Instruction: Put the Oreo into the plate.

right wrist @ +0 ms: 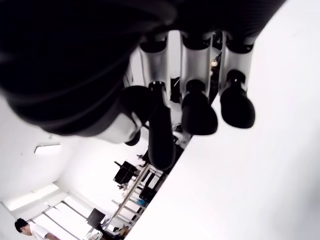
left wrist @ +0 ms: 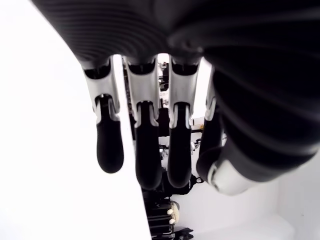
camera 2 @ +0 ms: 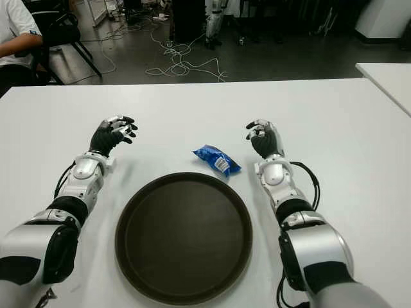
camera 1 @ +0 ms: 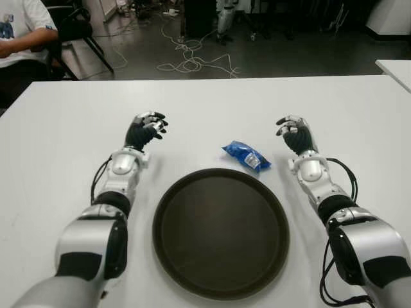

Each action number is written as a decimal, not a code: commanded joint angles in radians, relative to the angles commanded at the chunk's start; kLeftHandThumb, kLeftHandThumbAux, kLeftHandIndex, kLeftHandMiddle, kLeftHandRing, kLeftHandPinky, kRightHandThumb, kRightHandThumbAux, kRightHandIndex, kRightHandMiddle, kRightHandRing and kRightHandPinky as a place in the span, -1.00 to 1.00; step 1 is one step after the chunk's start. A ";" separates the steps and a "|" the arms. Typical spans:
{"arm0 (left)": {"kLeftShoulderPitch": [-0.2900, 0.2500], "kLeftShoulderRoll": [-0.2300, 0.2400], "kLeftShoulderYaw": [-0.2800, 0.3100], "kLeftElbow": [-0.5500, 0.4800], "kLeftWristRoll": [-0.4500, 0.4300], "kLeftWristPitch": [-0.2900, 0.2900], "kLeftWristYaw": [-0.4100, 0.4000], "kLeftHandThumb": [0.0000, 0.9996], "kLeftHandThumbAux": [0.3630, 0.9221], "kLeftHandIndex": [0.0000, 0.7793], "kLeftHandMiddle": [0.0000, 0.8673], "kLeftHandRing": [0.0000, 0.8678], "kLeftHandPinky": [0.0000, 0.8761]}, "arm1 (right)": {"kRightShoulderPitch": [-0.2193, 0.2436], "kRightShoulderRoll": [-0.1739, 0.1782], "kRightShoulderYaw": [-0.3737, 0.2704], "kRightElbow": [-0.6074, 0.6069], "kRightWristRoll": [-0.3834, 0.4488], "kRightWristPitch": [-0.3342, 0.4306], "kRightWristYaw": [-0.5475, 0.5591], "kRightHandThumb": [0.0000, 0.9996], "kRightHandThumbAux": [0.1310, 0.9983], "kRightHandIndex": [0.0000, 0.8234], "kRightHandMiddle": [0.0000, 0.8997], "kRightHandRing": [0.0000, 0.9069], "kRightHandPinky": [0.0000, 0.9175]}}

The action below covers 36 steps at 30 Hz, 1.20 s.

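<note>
Right wrist view showed the right hand (right wrist: 190, 107) with its fingers (right wrist: 236, 102) loosely bent and apart, nothing between them; they were jointed, silver at the knuckles with rounded black tips. The left hand (left wrist: 150, 145) looked the same in its own wrist view: fingers hanging relaxed, empty. In the eye views both hands were held over the white table (camera 1: 64, 128), palms turned inward, the left one to the left of the plate (camera 1: 220, 233) and the right one near the Oreo (camera 1: 246, 155), not touching it. The Oreo was a small blue crinkled packet, glossy, lying on the table just beyond the plate's far right rim. The plate was round, dark brown and smooth, with a low raised edge. A person (camera 1: 22, 29) sat at the far left corner.
</note>
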 joint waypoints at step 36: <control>-0.059 0.004 -0.002 -0.002 0.013 0.041 0.016 0.39 0.25 0.05 0.11 0.16 0.18 | -0.051 -0.028 -0.013 0.006 -0.008 0.004 0.032 0.70 0.25 0.03 0.30 0.72 0.69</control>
